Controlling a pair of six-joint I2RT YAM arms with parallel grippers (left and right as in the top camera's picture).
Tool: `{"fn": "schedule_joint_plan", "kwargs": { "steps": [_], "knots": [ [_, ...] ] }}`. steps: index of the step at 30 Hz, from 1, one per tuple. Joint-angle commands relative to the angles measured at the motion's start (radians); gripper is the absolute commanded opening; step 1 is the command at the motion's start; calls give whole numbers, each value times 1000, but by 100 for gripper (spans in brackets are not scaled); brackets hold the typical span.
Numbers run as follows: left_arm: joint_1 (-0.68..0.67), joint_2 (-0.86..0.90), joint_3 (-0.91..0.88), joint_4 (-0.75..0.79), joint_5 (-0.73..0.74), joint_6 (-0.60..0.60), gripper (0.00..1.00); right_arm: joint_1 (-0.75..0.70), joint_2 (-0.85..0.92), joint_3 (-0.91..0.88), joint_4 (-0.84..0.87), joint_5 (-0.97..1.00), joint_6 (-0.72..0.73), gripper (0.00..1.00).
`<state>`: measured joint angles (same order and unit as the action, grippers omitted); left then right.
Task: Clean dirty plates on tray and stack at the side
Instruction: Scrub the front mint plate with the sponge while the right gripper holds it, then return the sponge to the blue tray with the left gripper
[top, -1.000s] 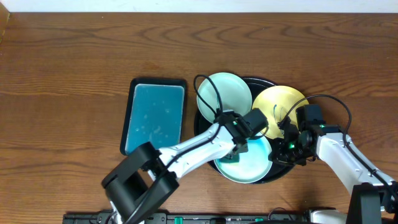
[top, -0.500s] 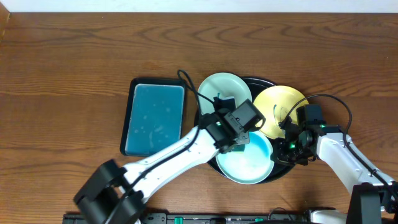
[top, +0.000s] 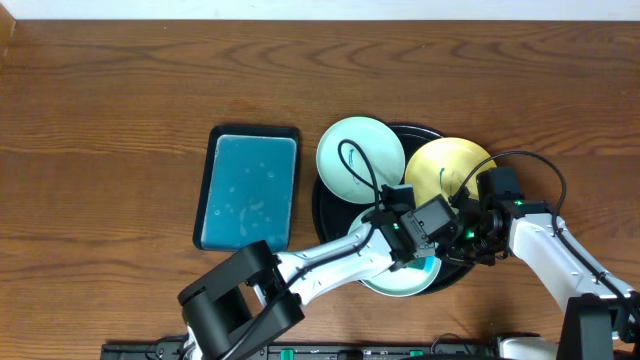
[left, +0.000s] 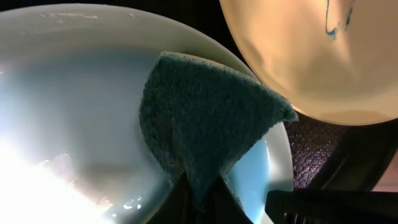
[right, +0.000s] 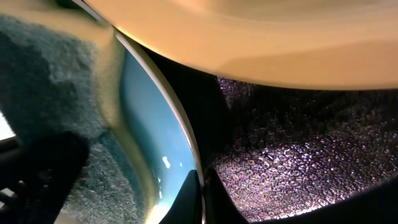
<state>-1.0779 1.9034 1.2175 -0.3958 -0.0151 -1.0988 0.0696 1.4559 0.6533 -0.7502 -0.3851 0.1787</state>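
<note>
On the black tray (top: 452, 276) lie three plates: a mint one (top: 358, 152) at the back left, a yellow one (top: 448, 163) with a teal scribble (left: 336, 22) at the back right, and a mint one (top: 392, 281) at the front. My left gripper (top: 418, 245) is shut on a dark teal sponge (left: 205, 118), which lies against the right side of the front plate (left: 74, 112). The sponge is pinched between the fingers at the left gripper (left: 200, 198). My right gripper (top: 462, 238) is shut on that plate's right rim (right: 168, 106), one jaw on each side at the right gripper (right: 202, 194).
A rectangular teal tray (top: 248, 188) lies left of the black tray. The yellow plate (right: 280, 43) overhangs the black tray's textured floor (right: 298, 137) close to both grippers. Bare wooden table (top: 110, 120) stretches left and behind.
The left gripper swept the sponge over the front plate, first up to the left, then across to its right side. The right arm held still on the rim.
</note>
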Motion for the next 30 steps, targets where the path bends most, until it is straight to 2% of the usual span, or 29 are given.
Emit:
{"fn": "schedule_joint_plan", "kwargs": {
  "steps": [1, 3, 8, 10, 14, 21, 25, 30],
  "knots": [
    [-22, 53, -6, -19, 25, -13, 8, 4, 3, -3, -2, 14, 0, 1],
    [-14, 55, -6, -63, -10, -14, 7, 4, 3, -3, -2, 14, 0, 1],
    [29, 54, -5, -302, -260, -14, 7, 4, 3, -3, -5, 14, 0, 1],
    [47, 42, -4, -347, -290, -7, 7, 4, 3, -3, -4, 14, 0, 1],
    [83, -35, 8, -359, -217, 110, 8, 4, 3, -3, 0, 14, 0, 1],
    [176, -301, 11, -375, -112, 311, 8, 4, 3, -2, 8, 10, -1, 1],
    [310, -457, 10, -443, -103, 436, 8, 4, -9, 18, 8, -16, -31, 1],
    [495, -517, -1, -475, 3, 597, 8, 4, -69, 73, -22, 5, -31, 1]
  ]
}}
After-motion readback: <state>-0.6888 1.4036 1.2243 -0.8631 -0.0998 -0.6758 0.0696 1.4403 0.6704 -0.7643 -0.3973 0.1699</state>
